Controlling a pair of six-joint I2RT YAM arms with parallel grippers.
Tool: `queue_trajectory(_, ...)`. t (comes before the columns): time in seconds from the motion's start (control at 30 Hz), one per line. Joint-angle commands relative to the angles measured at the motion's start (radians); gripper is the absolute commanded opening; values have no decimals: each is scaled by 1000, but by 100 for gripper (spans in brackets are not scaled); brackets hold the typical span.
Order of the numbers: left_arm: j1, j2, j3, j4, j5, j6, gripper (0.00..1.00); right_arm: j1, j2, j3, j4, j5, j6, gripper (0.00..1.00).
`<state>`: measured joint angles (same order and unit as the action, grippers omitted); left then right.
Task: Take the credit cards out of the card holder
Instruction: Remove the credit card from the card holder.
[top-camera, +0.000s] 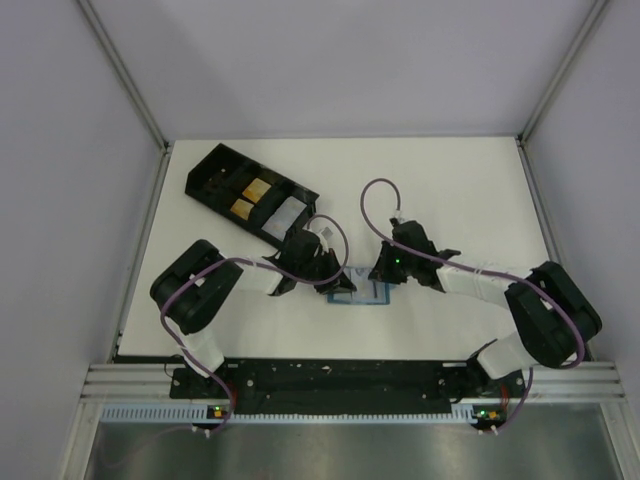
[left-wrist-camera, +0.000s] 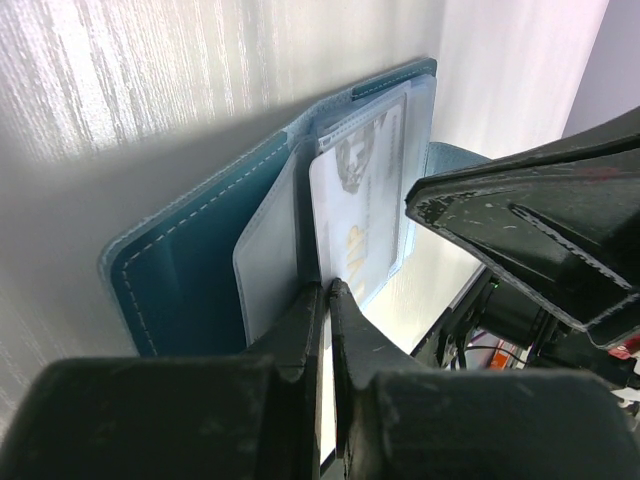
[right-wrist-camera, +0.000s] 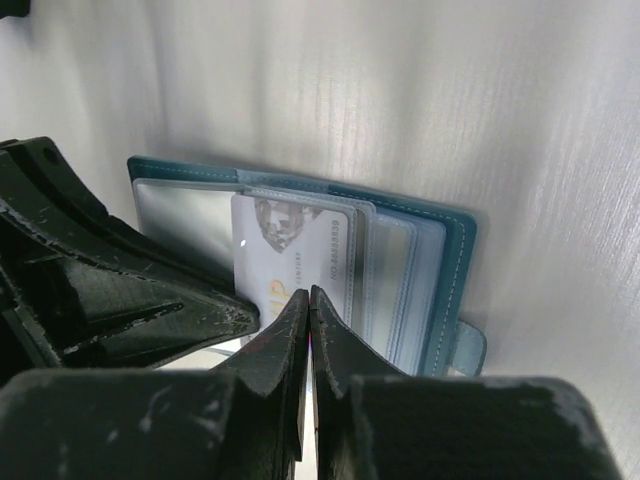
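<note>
The blue card holder (top-camera: 364, 291) lies open on the white table between my two grippers. It also shows in the left wrist view (left-wrist-camera: 200, 260) and in the right wrist view (right-wrist-camera: 450, 270). A white card with a face print (left-wrist-camera: 360, 190) sticks partly out of a clear sleeve (right-wrist-camera: 395, 280). My left gripper (left-wrist-camera: 327, 290) is shut on the card's end by the gold letters. It sits at the holder's left side (top-camera: 338, 280). My right gripper (right-wrist-camera: 308, 295) is shut, its tips at the card's (right-wrist-camera: 290, 250) near edge. It sits at the holder's right side (top-camera: 384, 274).
A black compartmented tray (top-camera: 215, 170) lies at the back left with gold cards (top-camera: 251, 198) and a white card (top-camera: 286, 213) in it. The two grippers nearly touch over the holder. White walls enclose the table on three sides.
</note>
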<state>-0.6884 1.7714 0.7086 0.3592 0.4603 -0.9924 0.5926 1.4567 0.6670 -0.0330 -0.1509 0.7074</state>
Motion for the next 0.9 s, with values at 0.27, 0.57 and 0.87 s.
queue_trajectory(0.27,16,-35,-38,9,-5,8,9,-10,37,-67,-50,77,56,0)
queue_trajectory(0.57,32,-43,-83,73,18,-21,22,-20,37,-84,-73,97,56,0)
queue_trajectory(0.87,36,-26,-110,165,51,-55,30,-20,53,-79,-73,85,47,0)
